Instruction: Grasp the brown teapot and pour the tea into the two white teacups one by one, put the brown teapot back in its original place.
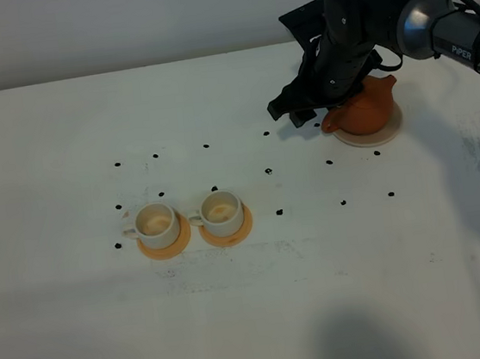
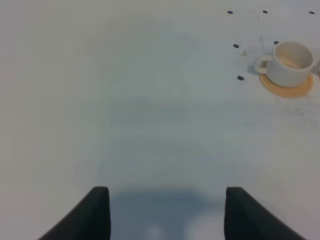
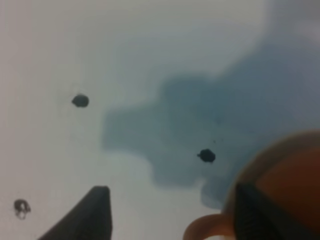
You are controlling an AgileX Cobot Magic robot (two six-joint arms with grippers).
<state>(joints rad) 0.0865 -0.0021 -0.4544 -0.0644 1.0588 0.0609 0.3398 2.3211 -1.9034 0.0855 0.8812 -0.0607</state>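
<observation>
The brown teapot [image 1: 367,111] sits upright on its pale cream saucer [image 1: 376,138], the original place, at the back right. My right gripper [image 1: 298,114] hovers at the teapot's left side, open. In the right wrist view the teapot [image 3: 290,185] fills one corner, and its loop handle [image 3: 200,230] lies between the spread fingers of the right gripper [image 3: 172,210]. The two white teacups [image 1: 155,222] [image 1: 221,212] stand side by side at the front left. My left gripper [image 2: 165,210] is open over bare table, with one teacup [image 2: 290,62] off to the side.
Each teacup rests on an orange coaster [image 1: 165,244] [image 1: 229,233]. Small black dots [image 1: 268,171] are scattered over the white table [image 1: 322,291]. The left arm is out of the exterior high view.
</observation>
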